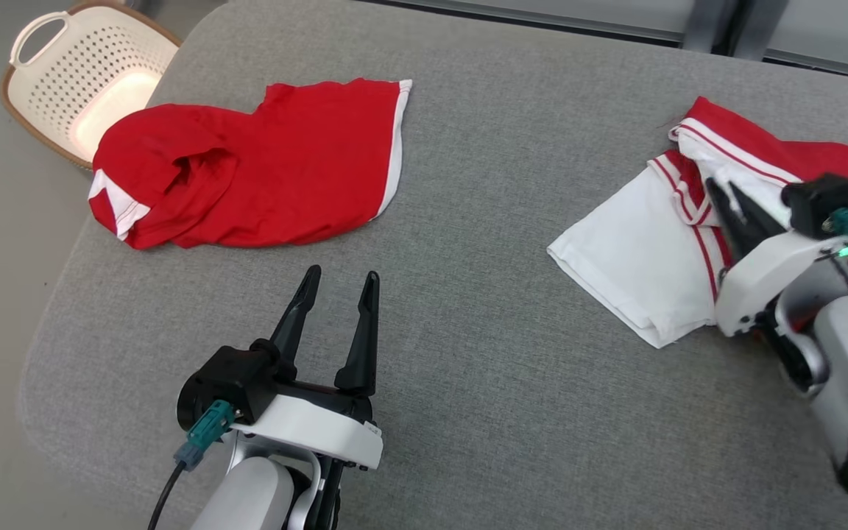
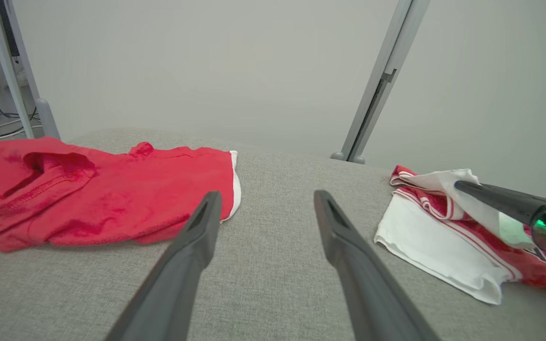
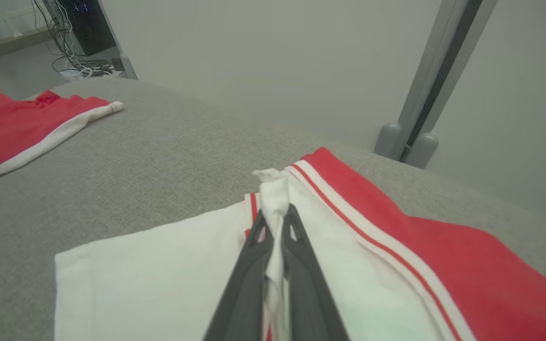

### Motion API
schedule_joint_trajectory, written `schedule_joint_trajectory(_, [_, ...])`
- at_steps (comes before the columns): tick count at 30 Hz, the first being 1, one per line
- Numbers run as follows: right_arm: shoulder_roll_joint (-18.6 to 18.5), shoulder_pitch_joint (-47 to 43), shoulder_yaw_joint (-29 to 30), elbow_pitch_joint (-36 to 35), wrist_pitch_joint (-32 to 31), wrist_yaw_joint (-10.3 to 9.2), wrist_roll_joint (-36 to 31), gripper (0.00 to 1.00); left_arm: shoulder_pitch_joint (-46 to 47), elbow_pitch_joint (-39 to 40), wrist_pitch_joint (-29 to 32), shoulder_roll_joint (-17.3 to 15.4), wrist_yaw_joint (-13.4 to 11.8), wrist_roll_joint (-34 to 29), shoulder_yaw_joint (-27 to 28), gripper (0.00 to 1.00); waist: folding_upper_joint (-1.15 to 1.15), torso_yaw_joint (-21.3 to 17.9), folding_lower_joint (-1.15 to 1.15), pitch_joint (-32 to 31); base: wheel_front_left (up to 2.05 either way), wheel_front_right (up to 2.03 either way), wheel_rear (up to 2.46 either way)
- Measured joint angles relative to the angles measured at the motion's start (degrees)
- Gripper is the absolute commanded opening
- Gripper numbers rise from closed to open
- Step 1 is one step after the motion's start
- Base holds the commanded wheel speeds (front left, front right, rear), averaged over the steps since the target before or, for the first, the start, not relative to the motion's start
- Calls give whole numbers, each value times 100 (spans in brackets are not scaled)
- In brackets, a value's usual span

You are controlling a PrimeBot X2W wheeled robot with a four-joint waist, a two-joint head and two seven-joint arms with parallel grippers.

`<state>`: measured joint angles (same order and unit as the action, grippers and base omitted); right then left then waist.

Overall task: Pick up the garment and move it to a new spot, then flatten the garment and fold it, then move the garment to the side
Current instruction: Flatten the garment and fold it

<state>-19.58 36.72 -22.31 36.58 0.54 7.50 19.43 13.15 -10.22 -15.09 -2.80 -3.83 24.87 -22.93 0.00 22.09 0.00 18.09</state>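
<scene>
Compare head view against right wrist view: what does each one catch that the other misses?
Head view extras: perforated laundry basket off the far-left corner of the grey cushion; open left gripper.
Right wrist extras: floor cables, close look at the white fabric pinched in the shut right gripper.
Shared: red-and-white garment, red garment, the cushion, the right gripper.

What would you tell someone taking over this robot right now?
Right claw: shut on a white fold of the striped garment, at the right side of the cushion.
Left claw: open, empty, above bare cushion.
Red garment: crumpled at far left, nothing gripping it.
Done: grip taken.
Left: lift and move the striped garment, flatten, fold, set aside.
</scene>
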Motion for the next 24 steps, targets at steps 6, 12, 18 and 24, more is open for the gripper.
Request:
schedule_joint_trajectory(6, [-914, 634, 155, -397, -455, 0, 3, 0, 38, 31, 0, 1, 25, -16, -36, 100, 0, -89, 0, -7, 0, 0, 0])
schedule_joint_trajectory(12, [-1631, 2111, 428, -1, -512, 0, -646, 100, 142, 68, 1, 3, 58, 3, -156, 100, 0, -17, 0, 218, 0, 0, 0])
schedule_joint_trajectory(18, [-1412, 3071, 550, 1004, -226, 1, -1315, 100, 231, 48, 0, 0, 49, 30, -169, 100, 0, 20, 0, 373, 0, 0, 0])
schedule_joint_trajectory(24, [-891, 2787, 565, 1472, 466, 1, -1379, 100, 243, 7, 1, 1, 56, -90, -7, 100, 0, -223, 0, 256, 0, 0, 0])
